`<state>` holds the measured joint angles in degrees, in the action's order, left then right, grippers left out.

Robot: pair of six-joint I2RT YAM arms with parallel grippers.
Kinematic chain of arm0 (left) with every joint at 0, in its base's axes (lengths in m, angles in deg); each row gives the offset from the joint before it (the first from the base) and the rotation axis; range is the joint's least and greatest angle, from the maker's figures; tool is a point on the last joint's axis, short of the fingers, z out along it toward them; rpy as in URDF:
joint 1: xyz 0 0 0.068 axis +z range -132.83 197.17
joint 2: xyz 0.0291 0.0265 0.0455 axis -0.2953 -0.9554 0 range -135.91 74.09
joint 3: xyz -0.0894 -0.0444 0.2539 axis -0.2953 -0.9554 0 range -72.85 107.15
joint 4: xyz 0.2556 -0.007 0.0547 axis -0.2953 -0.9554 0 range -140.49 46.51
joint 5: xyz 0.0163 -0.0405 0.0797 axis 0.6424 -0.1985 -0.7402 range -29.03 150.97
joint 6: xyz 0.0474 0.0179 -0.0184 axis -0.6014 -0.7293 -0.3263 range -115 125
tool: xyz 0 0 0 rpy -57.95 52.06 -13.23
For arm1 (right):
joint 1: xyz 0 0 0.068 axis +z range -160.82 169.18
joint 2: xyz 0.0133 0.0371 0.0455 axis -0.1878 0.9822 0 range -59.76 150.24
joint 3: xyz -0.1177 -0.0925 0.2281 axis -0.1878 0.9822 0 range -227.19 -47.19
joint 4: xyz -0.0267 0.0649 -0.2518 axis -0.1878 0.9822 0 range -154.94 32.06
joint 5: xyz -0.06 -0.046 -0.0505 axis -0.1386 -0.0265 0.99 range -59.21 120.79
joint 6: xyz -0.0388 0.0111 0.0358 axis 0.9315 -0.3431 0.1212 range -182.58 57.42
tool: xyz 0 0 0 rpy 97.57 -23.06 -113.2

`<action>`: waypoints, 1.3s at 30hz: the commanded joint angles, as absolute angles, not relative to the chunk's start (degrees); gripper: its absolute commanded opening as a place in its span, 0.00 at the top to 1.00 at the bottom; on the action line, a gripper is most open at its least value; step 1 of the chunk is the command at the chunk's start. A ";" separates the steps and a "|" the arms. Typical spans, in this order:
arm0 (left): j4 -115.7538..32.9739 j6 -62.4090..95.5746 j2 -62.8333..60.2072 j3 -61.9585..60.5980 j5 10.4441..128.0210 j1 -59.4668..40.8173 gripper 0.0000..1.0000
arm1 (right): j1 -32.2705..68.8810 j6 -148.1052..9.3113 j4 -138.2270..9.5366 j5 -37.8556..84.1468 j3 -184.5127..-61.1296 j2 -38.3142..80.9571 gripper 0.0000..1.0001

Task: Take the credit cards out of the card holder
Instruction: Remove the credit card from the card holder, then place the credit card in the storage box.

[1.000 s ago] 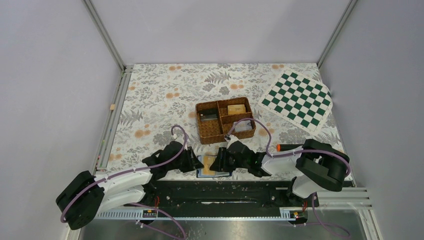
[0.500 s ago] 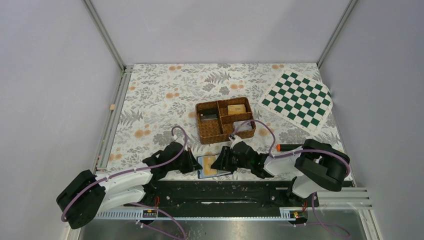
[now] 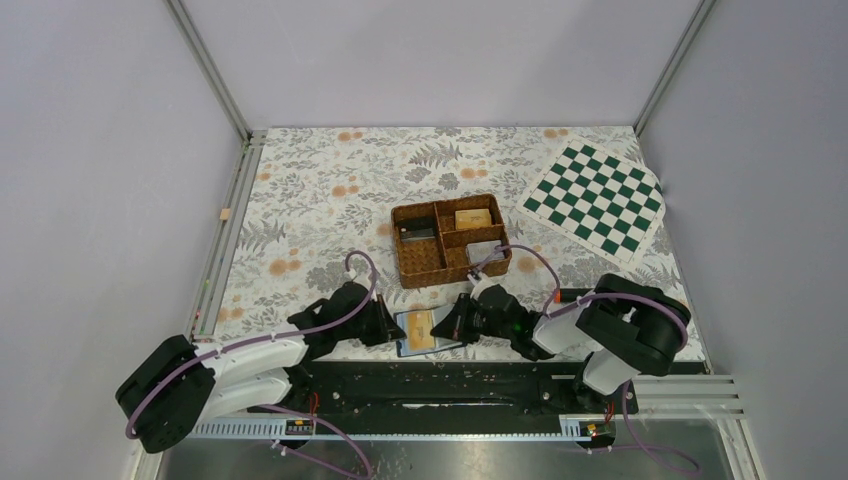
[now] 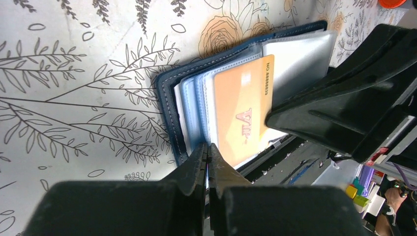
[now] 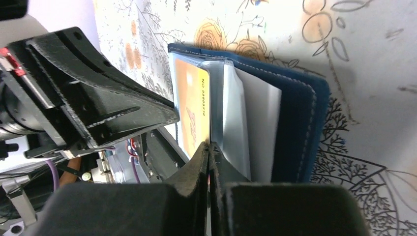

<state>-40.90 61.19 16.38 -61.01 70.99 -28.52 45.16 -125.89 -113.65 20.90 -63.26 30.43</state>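
Holder [image 4: 192,113] lies open and flat at the near edge of the tabletop [image 3: 320,190], about midway along it, with an arm on either side. We are at the pull itself: one orange card [image 4: 243,108] sits face up in a clear sleeve [image 5: 228,113], not yet out.

The left gripper [image 4: 207,147] has its jaws fully together, tips on the holder's left edge where the light-blue leaves stack up. That reads as a pinch to anchor it. The right gripper [image 5: 209,146] is just as tight, jaws meeting at the seam between card and sleeve. It looks to have the card's edge, though I can't rule out that it has sleeve film as well.

Next, I'd say: the right arm draws the card out flat along the sleeve's opening while the left keeps the holder from sliding. If film is caught too, the whole leaf will lift instead.

As for materials, the holder has a dark navy cover with pale stitching along rounded corners. Inside are soft blue pockets and glossy, floppy clear sleeves. The card is stiff, thin and smooth, with printed characters along one edge. The tabletop wears a floral cloth. Beyond the holder, mid-tabletop, is a brown woven tray [image 3: 420,273] with compartments. A green-and-white chequered mat [image 3: 595,200] lies by the far right corner.
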 commanded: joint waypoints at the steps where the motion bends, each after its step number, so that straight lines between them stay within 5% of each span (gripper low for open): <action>1: -47.06 59.19 13.72 -59.07 70.14 -28.83 1.00 | 42.23 -126.29 -120.20 19.18 -61.09 28.01 1.00; 18: -49.90 58.42 14.16 -56.35 70.25 -28.88 0.99 | 37.90 -121.22 -106.55 16.98 -58.06 13.10 1.00; 39: -58.51 49.48 24.93 -43.12 72.51 -28.78 0.45 | 36.42 -115.03 -84.50 16.69 -61.08 -8.27 1.00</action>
